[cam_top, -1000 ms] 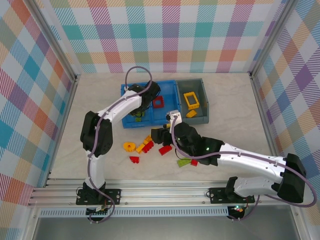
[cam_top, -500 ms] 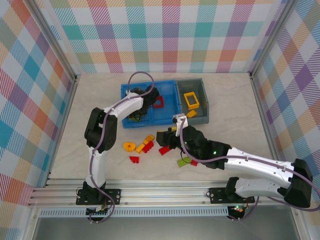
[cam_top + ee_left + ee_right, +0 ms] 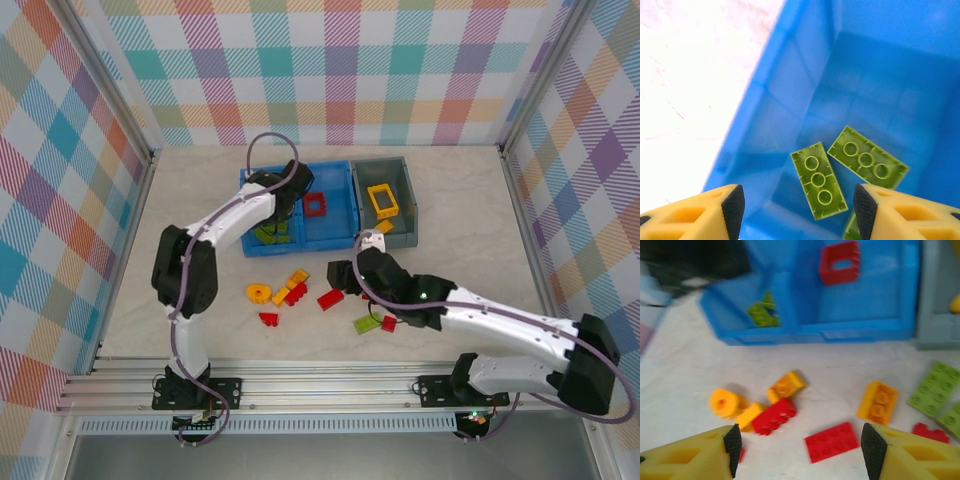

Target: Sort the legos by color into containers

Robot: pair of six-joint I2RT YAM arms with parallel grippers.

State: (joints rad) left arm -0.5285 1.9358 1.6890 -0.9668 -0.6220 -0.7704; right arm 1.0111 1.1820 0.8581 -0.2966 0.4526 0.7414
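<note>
Top view: the left claw hangs over the left compartment of the blue bin, upper centre. The right claw is above loose legos on the counter, below the grey bin.

Left wrist view: the left claw is parted and empty, with green bricks lying in the compartment.

Right wrist view: the right claw is wide apart and empty over scattered legos.

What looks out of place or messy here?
Nothing much. Green bricks lie in one compartment of the blue bin, a red frame in the other, and a yellow frame in the grey bin. The loose bricks on the table are simply unsorted.
</note>
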